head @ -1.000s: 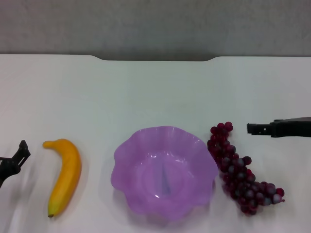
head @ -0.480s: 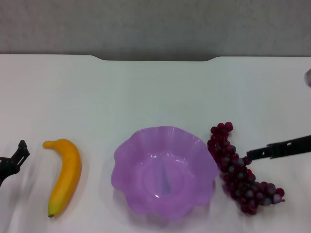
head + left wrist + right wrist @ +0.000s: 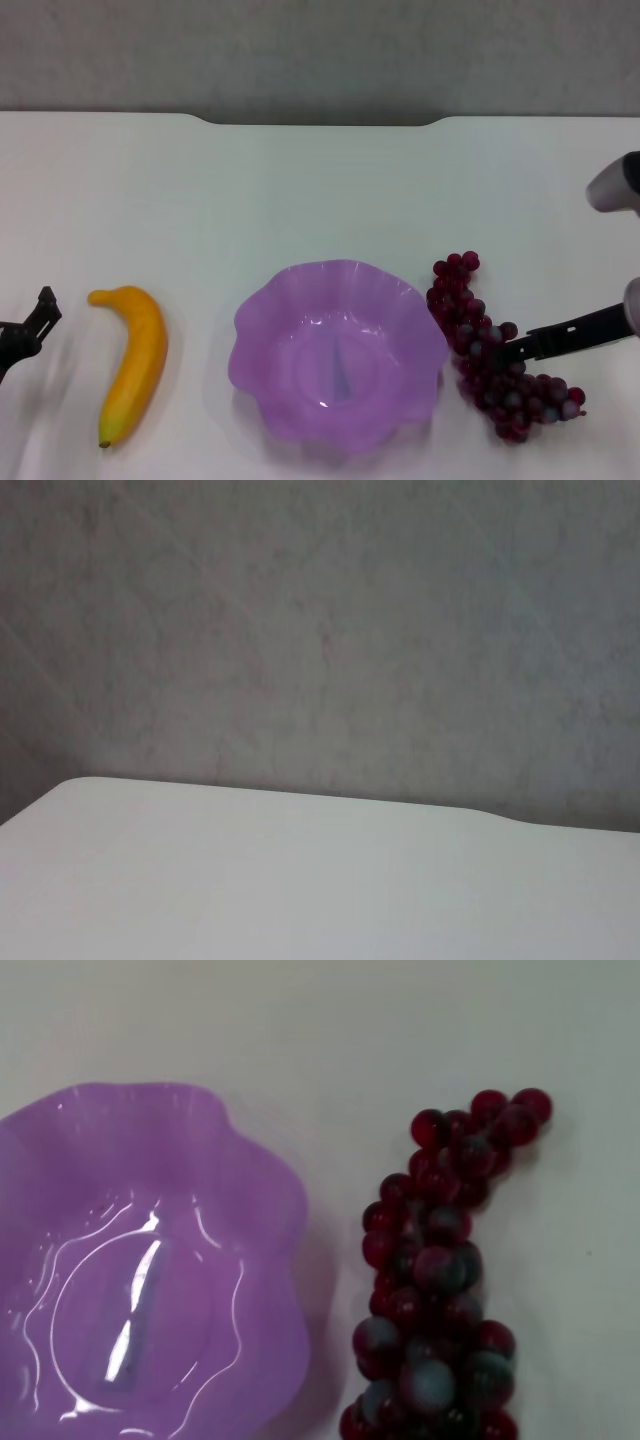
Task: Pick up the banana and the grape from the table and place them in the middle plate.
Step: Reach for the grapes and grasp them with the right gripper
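The yellow-orange banana lies on the white table at the left. The purple scalloped middle plate stands empty in the centre; it also shows in the right wrist view. The dark red grape bunch lies just right of the plate, touching its rim, and shows at the right of the right wrist view. My right gripper reaches in from the right, low over the middle of the bunch. My left gripper sits at the left edge, apart from the banana.
A grey wall runs behind the table's far edge, which has a shallow notch. The left wrist view shows only bare tabletop and wall. The right arm's wrist shows at the right edge.
My right gripper has come down and towards the robot, from behind the grape bunch to over its middle. Its wrist has come into view. The left gripper has not moved.
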Robot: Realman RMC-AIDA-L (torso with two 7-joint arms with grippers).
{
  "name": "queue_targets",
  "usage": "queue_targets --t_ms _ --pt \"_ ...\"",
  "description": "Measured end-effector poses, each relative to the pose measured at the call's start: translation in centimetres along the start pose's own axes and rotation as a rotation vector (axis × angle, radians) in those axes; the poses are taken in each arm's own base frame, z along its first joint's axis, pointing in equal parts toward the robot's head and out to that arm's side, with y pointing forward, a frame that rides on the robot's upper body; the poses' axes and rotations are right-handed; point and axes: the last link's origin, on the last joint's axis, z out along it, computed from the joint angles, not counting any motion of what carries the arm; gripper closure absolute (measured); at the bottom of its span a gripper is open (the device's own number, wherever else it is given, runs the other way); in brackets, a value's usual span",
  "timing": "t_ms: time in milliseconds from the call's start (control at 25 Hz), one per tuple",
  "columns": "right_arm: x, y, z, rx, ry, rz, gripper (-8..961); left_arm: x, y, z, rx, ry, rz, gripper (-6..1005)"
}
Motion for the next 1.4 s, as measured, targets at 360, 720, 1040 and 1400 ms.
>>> queue_targets --t_ms 360,720,1040,1400 --pt "0.1 0.9 1.5 -0.042 0.038 -0.019 73 0.1 0.1 0.0 -0.002 0.005 -0.001 92" --pt "0.6 0.4 2.4 -0.038 0.071 -0.016 73 0.1 0.1 0.0 -0.003 0.006 -0.001 91" --pt "0.8 -0.2 3.2 -0.026 0.058 -0.017 74 0.1 0.1 0.0 -0.005 0.005 0.001 91" --pt "0.9 0.1 3.6 -0.017 0.060 -0.050 93 0.1 0.2 0.1 -0.007 0.006 0.001 92"
